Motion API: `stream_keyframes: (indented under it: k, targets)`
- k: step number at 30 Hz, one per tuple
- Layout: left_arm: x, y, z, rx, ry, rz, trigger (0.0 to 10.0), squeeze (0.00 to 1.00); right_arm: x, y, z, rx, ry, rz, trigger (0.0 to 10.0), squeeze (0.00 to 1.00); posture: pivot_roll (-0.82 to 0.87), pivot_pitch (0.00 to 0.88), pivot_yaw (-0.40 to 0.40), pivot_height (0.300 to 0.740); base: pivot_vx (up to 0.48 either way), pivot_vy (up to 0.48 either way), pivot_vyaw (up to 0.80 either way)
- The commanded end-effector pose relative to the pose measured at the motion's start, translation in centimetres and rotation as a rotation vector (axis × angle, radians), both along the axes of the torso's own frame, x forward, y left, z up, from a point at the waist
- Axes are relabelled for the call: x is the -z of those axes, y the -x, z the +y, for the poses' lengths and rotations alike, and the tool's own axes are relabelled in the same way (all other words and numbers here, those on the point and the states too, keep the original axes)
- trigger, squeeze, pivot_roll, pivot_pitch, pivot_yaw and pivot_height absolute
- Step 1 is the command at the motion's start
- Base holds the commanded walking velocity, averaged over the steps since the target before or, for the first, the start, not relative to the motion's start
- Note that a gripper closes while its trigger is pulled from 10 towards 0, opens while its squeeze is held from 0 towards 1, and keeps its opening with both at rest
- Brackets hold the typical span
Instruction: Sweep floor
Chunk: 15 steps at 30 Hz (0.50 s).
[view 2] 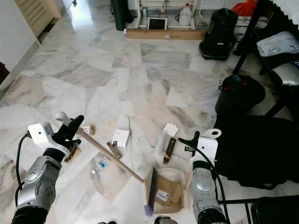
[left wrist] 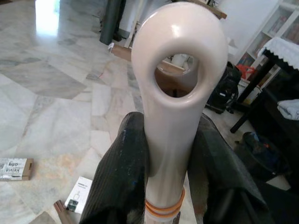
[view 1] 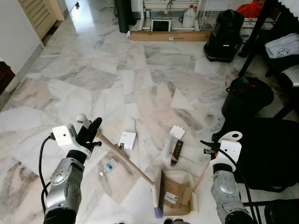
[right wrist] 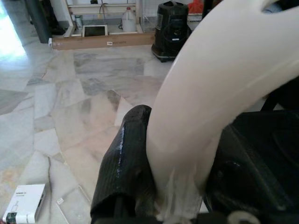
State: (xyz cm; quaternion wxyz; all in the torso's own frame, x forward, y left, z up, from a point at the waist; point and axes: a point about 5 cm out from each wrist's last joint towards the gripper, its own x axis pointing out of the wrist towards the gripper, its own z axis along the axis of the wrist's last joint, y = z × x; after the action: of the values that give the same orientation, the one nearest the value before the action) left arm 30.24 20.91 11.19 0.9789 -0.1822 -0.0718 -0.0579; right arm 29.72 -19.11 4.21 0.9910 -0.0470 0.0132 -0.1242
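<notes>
Now we keep both grips closed, left gripper (view 1: 92, 132) on the wooden cream-capped broom (view 1: 126, 161), right gripper (view 1: 211, 148) on the beige plastic dustpan (view 1: 176, 195) at lower centre, and draw the brown cardboard piece (view 1: 126, 139) in with short strokes.

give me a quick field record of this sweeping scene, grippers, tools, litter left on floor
left gripper: shut on broom handle
right gripper: shut on dustpan handle
broom head: at dustpan mouth
in dustpan: brown cardboard piece
loose litter: white box, small plastic bottle, dark bar
floor: marble tiles

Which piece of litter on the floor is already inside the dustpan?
The flat brown cardboard piece with a white label lies in the dustpan; the white box and small bottle lie outside on the floor.
</notes>
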Motion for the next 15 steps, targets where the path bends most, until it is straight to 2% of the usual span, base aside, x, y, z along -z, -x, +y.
stream_keyframes:
  k: [1,4,8,10,15]
  targets:
    - [-0.6,0.0,0.5,-0.01,0.042,-0.028,10.0,0.0,1.1,0.5,0.3,-0.004,-0.016,0.061,10.0,0.0,-0.06,0.141,0.034,0.74,0.0,0.0,0.0]
    - [-0.9,-0.1,0.5,-0.01,0.039,-0.038,10.0,0.0,1.0,0.4,0.4,-0.008,-0.019,0.06,10.0,0.0,-0.05,0.132,0.034,0.74,0.0,0.0,0.0]
    - [-2.2,-0.2,0.7,-0.016,0.033,-0.087,10.0,0.0,1.1,0.3,0.4,-0.011,-0.025,0.063,10.0,0.0,-0.04,0.132,0.034,0.74,0.0,0.0,0.0]
    - [-3.5,-0.1,0.8,-0.026,0.01,-0.13,10.0,0.0,1.0,0.2,0.5,-0.013,-0.027,0.064,10.0,0.0,-0.04,0.133,0.035,0.74,0.0,0.0,0.0]
    - [-4.8,0.1,1.0,-0.032,-0.045,-0.171,10.0,0.0,0.9,0.1,0.6,-0.012,-0.054,0.054,10.0,0.0,-0.04,0.13,0.039,0.74,0.0,0.0,0.0]
